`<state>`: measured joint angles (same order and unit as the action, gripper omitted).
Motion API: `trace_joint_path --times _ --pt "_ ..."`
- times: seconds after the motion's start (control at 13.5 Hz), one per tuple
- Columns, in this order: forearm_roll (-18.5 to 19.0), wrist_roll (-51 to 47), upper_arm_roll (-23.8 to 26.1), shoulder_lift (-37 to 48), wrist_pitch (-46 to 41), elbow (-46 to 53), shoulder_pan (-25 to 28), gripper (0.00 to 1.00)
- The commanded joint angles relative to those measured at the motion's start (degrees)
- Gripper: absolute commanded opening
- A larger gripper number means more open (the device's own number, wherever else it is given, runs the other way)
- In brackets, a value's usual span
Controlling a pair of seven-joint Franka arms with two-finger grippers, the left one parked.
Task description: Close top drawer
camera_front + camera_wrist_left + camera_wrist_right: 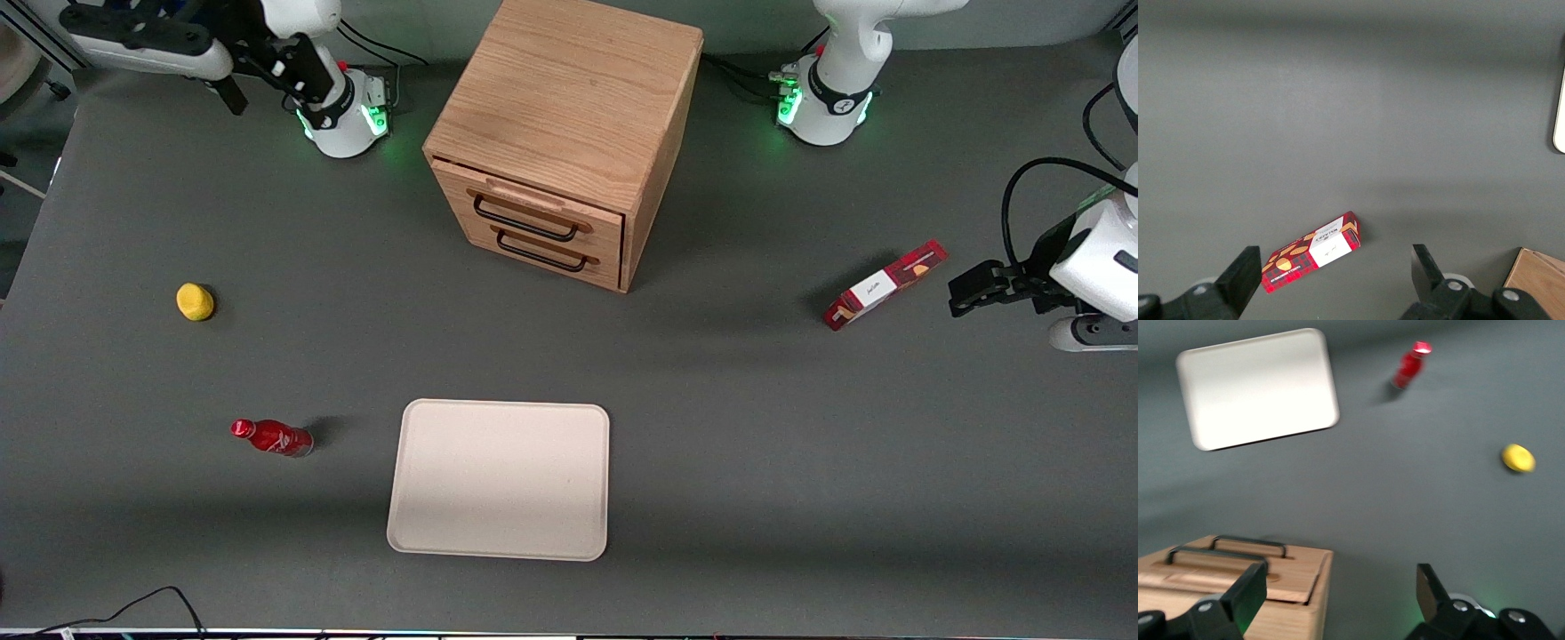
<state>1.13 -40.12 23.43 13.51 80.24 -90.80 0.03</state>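
The top drawer (530, 212) looks almost flush with the cabinet (569, 116), perhaps barely ajar, while the hand (1341, 590), fingers spread and empty, hangs above beside it.

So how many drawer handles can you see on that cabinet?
2: the top drawer handle and the lower drawer handle directly below. End effector open, high beside the cabinet.
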Motion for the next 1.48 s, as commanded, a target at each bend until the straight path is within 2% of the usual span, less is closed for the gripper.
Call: trace_joint_path --times 0.0,0.3,0.44,0.89,1.03,1.4 --pt "-0.9 1.8 -8.6 1.3 -4.2 -1.5 0.2 1.0" --pt "-1.3 20.9 -17.8 3.7 0.1 -6.1 0.0 1.0" --pt "-1.3 21.5 -20.0 4.3 4.7 -10.2 0.1 1.0" --pt "-1.2 22.1 -20.2 8.2 17.9 -24.3 0.0 1.0" --pt "-1.0 23.7 -20.2 6.4 18.5 -23.2 -0.2 1.0" --pt "-0.5 23.3 -21.6 -0.4 17.8 -13.5 -0.3 1.0"
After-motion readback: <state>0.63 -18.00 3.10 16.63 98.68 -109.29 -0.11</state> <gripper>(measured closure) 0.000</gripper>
